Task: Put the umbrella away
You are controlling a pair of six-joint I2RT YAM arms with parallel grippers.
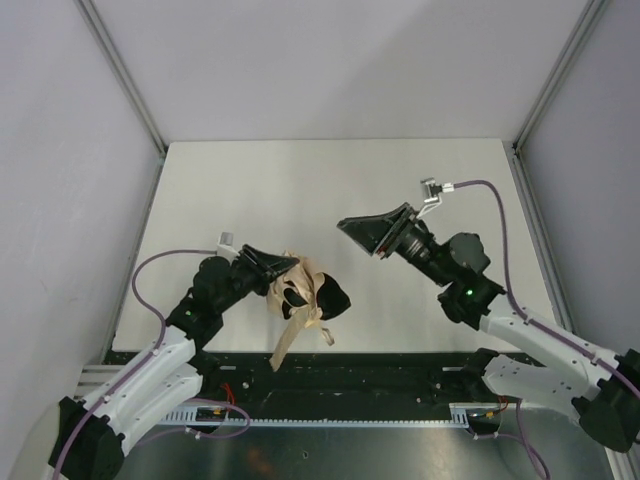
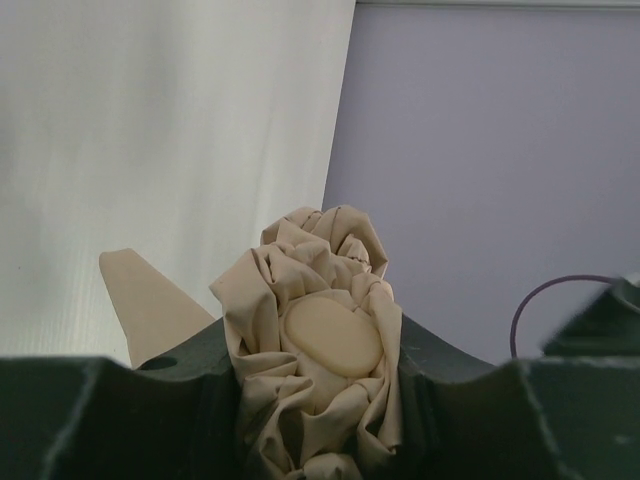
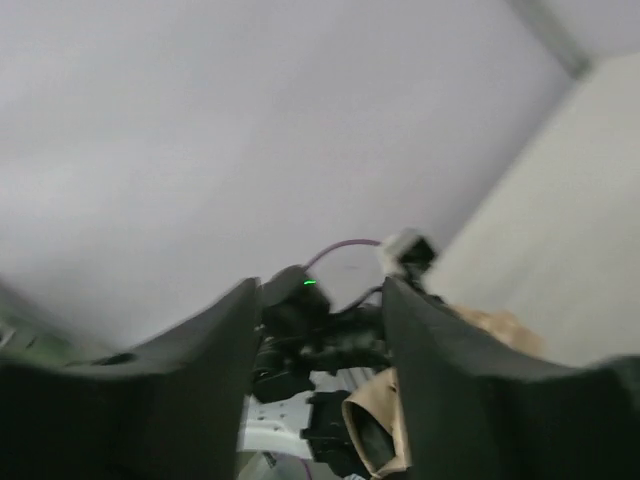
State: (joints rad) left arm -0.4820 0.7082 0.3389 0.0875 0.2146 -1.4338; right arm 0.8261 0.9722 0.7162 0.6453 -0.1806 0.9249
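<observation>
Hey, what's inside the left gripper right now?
Bunched tan umbrella fabric fills the left gripper, pinched between its two fingers, with an oval tan knob showing in the middle. Whatever lies beneath the folds is covered and can't be seen.

Umbrellas: one umbrella (image 1: pixel 300 290) is counted, held in the left gripper above the table (image 1: pixel 300 180).
Tables: one is counted.
Arms: two are counted, the left arm (image 1: pixel 150 370) at 7 o'clock and the right arm (image 1: pixel 540 335) at 4 o'clock.
Grippers: two are counted, the left gripper (image 1: pixel 285 268) and the right gripper (image 1: pixel 358 240).
Cables: two purple cables (image 1: pixel 475 182) are counted, one per arm.
Lights: one green light (image 1: pixel 466 293) is counted.
</observation>
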